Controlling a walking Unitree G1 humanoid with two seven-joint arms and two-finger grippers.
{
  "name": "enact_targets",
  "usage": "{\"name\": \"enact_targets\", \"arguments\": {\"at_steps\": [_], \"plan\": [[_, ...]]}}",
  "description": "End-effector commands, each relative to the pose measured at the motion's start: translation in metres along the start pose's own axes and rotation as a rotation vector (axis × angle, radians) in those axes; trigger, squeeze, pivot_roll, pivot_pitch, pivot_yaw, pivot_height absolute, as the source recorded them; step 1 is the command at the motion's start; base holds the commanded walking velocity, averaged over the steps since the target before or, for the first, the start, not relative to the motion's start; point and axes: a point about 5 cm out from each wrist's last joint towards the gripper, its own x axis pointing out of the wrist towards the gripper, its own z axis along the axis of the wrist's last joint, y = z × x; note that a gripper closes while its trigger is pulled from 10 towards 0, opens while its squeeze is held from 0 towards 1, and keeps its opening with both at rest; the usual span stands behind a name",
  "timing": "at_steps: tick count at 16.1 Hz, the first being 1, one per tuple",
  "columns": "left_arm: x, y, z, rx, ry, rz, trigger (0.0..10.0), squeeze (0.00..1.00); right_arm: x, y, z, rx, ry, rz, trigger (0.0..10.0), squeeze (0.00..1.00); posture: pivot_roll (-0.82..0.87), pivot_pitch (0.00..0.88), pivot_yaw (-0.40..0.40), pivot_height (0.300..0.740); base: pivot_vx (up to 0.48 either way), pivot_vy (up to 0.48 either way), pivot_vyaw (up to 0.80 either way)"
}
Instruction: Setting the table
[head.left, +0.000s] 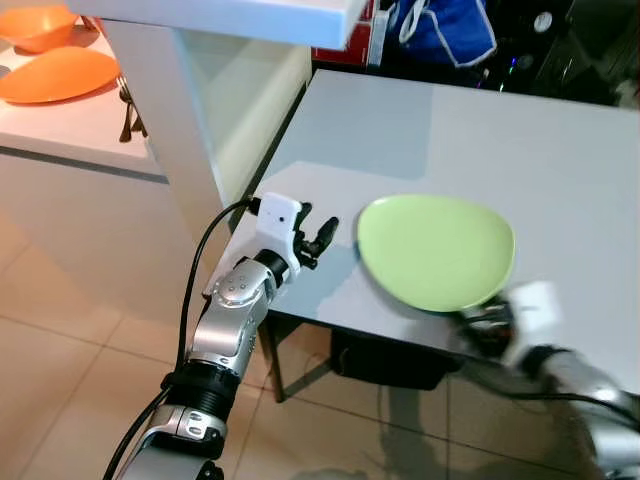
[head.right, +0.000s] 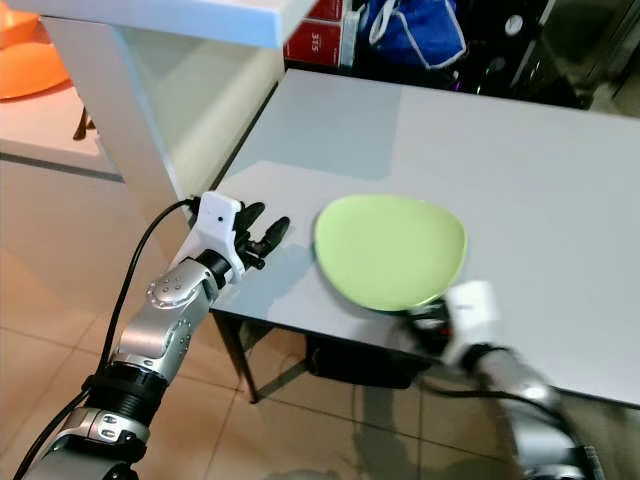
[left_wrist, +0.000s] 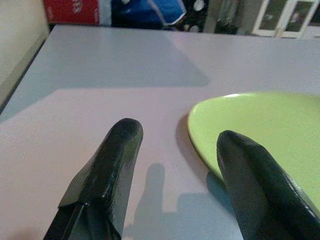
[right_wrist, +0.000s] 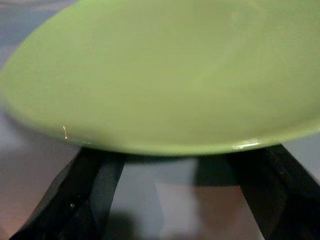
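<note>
A light green plate (head.left: 436, 248) lies on the grey table (head.left: 560, 160), close to its front edge. My left gripper (head.left: 322, 236) is down at table level at the table's front left corner, just left of the plate, open with nothing between its fingers (left_wrist: 112, 165); in the left wrist view the plate (left_wrist: 260, 125) sits just beyond the right-hand finger. My right gripper (head.left: 485, 318) is at the plate's near rim by the table edge and looks blurred. The right wrist view has its fingers (right_wrist: 95, 192) spread wide and open below the plate's rim (right_wrist: 165, 100).
A white counter (head.left: 70, 125) at the left carries orange plates (head.left: 55, 75) and a fork (head.left: 128, 110). A white column (head.left: 190, 130) stands between counter and table. A blue bag (head.left: 440, 30) and a red box (head.right: 315, 40) sit behind the table. Tiled floor lies below.
</note>
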Motion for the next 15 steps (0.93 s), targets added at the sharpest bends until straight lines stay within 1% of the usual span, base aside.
{"name": "enact_targets", "arguments": {"at_steps": [1,2,3,5,6,7,8,9,10,11,12,13,14,15], "plan": [[0.000,0.005,-0.001,-0.009,0.008,0.026,10.0,0.00,0.002,0.006,0.009,0.007,-0.007,0.018,10.0,0.00,-0.09,0.000,0.052,0.740,0.000,0.000,0.00],[0.001,0.004,0.000,-0.009,0.005,0.027,10.0,0.00,0.005,0.012,0.018,0.011,-0.016,0.025,10.0,0.00,-0.08,0.000,0.052,0.740,0.000,0.000,0.00],[0.001,0.005,0.003,-0.014,-0.010,0.033,10.0,0.00,0.006,0.016,0.021,0.011,-0.007,0.023,10.0,0.00,-0.08,0.000,0.051,0.740,0.000,0.000,0.00],[0.002,0.006,0.007,-0.016,-0.024,0.036,10.0,0.00,0.007,0.017,0.025,0.012,0.001,0.015,10.0,0.00,-0.08,0.000,0.049,0.740,0.000,0.000,0.00],[0.002,0.008,0.013,0.010,-0.039,0.040,10.0,0.00,0.011,0.015,0.037,-0.013,-0.013,-0.022,10.0,0.00,-0.08,0.000,0.048,0.740,0.000,0.000,0.00],[0.000,0.008,0.024,0.048,-0.075,0.035,10.0,0.00,0.011,0.016,0.045,-0.028,-0.007,-0.029,10.0,0.00,-0.08,0.000,0.052,0.740,0.000,0.000,0.00],[-0.001,0.012,0.032,0.067,-0.083,0.044,10.0,0.00,0.012,0.013,0.055,-0.029,-0.027,-0.049,10.0,0.00,-0.08,0.000,0.055,0.740,0.000,0.000,0.00],[-0.006,0.022,0.043,0.069,-0.097,0.074,10.0,0.00,0.013,0.009,0.068,-0.017,-0.054,-0.081,10.0,0.00,-0.08,0.000,0.056,0.740,0.000,0.000,0.00],[-0.012,0.033,0.046,0.044,-0.089,0.107,10.0,0.00,0.018,0.011,0.076,-0.002,-0.064,-0.080,10.0,0.00,-0.06,0.000,0.052,0.740,0.000,0.000,0.00],[-0.020,0.039,0.044,0.032,-0.078,0.128,10.0,0.00,0.022,0.018,0.075,-0.017,-0.057,-0.050,10.0,0.00,-0.05,0.000,0.046,0.740,0.000,0.000,0.00],[-0.040,0.044,0.024,0.013,-0.042,0.160,10.0,0.00,0.024,0.027,0.059,-0.021,-0.012,-0.020,10.0,0.00,-0.03,0.000,0.031,0.740,0.000,0.000,0.00],[-0.067,0.044,-0.004,-0.033,0.015,0.198,10.0,0.00,0.022,0.035,0.035,-0.036,0.054,-0.004,10.0,0.00,-0.01,0.000,0.012,0.740,0.000,0.000,0.00],[-0.091,0.041,-0.031,-0.092,0.070,0.230,10.0,0.00,0.021,0.044,0.014,-0.038,0.099,0.019,10.0,0.00,0.00,0.000,0.003,0.740,0.000,0.000,0.00],[-0.106,0.037,-0.048,-0.146,0.108,0.267,10.0,0.00,0.020,0.050,0.003,-0.027,0.122,0.027,10.0,0.00,0.02,0.000,-0.007,0.740,0.000,0.000,0.00]]}}
